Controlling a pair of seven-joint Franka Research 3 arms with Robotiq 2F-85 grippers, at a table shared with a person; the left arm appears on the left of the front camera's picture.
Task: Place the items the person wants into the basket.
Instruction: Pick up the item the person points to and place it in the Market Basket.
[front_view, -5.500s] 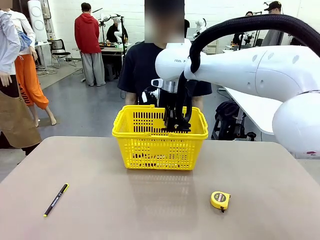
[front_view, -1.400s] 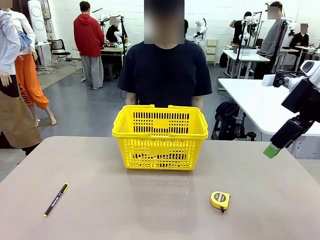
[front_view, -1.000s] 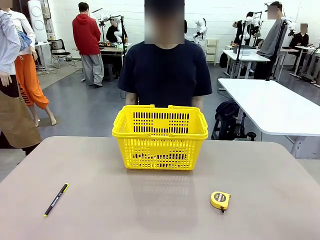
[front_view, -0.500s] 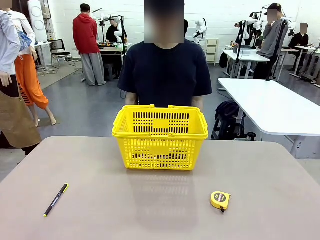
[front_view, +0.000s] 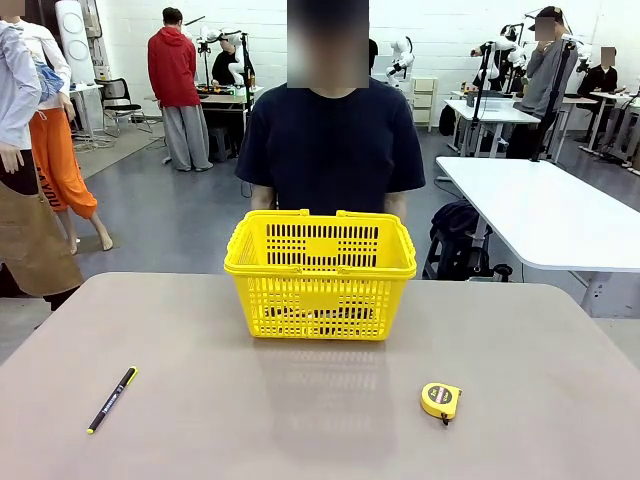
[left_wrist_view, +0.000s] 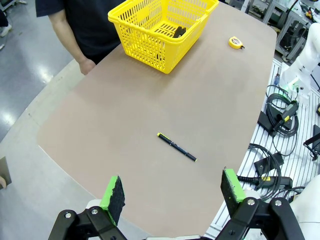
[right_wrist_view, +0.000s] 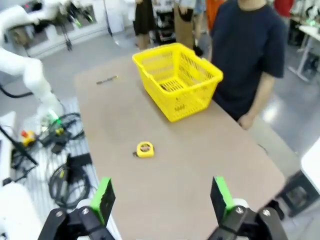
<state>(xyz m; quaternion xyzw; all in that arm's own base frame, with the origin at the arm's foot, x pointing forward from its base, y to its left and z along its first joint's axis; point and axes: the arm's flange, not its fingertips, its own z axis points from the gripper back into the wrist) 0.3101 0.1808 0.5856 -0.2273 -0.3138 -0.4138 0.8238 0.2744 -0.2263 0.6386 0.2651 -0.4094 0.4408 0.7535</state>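
Note:
The yellow basket (front_view: 320, 275) stands at the table's far middle, in front of the person (front_view: 330, 150) in a dark navy T-shirt. A dark item (left_wrist_view: 179, 31) lies on the basket's floor; I cannot tell which item it is. In the front view, dark shapes (front_view: 318, 318) show through the lattice. My left gripper (left_wrist_view: 173, 189) hangs open and empty high above the table's near left edge. High over the right side, my right gripper (right_wrist_view: 161, 196) is open too, with nothing between its green pads (right_wrist_view: 103, 197). The basket (right_wrist_view: 176, 80) is far from both.
A thin black pen with yellow accents (front_view: 112, 399) lies front left on the table. A round yellow tape measure (front_view: 441, 400) lies front right. The person's hand (left_wrist_view: 87, 65) hangs by the far edge. Cables and gear (left_wrist_view: 277, 115) lie on the ribbed metal platform beside the table.
My right arm has lifted out of the basket and swung off to the right, out of the front view. In the last second nothing on the table has moved.

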